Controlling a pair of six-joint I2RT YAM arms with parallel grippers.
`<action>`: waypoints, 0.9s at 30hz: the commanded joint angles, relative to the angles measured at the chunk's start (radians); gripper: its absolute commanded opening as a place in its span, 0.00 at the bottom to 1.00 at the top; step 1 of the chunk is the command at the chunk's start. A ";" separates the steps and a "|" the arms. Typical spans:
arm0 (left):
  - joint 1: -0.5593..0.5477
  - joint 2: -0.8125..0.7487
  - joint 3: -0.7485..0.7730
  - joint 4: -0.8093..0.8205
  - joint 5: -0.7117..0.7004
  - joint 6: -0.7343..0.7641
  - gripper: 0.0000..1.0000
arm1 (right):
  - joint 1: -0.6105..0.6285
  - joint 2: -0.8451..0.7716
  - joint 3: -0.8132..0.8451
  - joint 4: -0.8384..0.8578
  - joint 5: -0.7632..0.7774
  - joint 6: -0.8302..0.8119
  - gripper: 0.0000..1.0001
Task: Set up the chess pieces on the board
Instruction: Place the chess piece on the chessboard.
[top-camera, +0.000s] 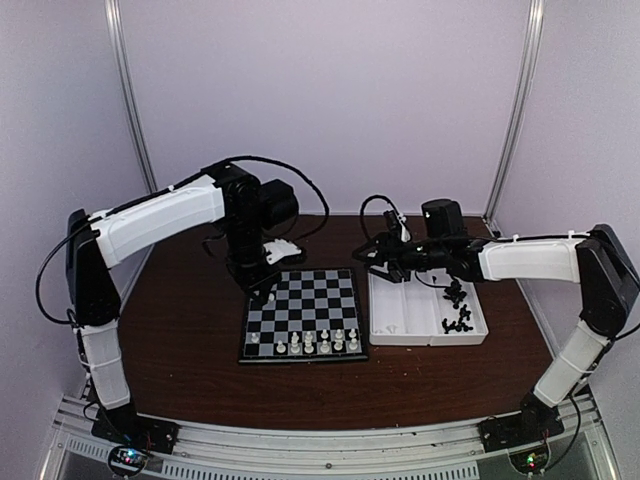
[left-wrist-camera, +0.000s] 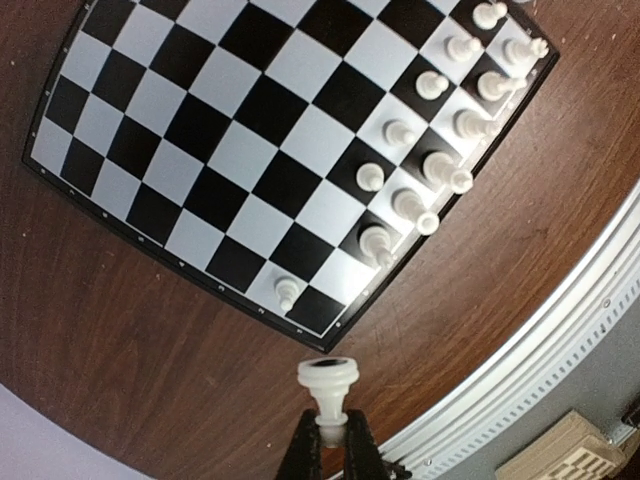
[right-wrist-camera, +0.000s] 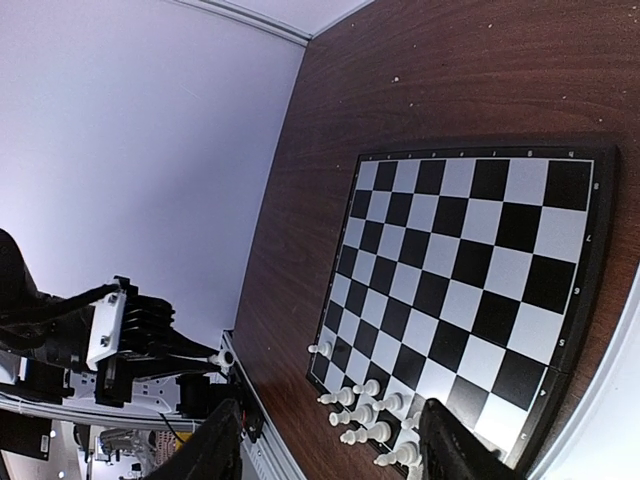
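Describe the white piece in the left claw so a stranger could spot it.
Start at the chessboard on the brown table, then find the left claw near it. The white piece pinched in it is the only one gripped; its neighbours stand on squares.

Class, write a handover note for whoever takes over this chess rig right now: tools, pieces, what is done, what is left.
Left tool: shut on a white piece, held beside the board.
Right tool: open, empty.
Done: white pieces stand in the board's two near rows, not yet complete.
Left: place the held piece, then move the black pieces, which lie in the tray, onto the board.
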 joint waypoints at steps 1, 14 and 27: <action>0.007 0.097 0.169 -0.189 -0.054 0.040 0.00 | -0.032 -0.072 -0.042 -0.032 0.004 -0.049 0.60; 0.009 0.271 0.265 -0.203 -0.227 0.039 0.00 | -0.099 -0.128 -0.046 -0.169 -0.007 -0.165 0.60; 0.010 0.373 0.214 -0.209 -0.386 0.033 0.00 | -0.101 -0.119 -0.033 -0.213 -0.006 -0.193 0.60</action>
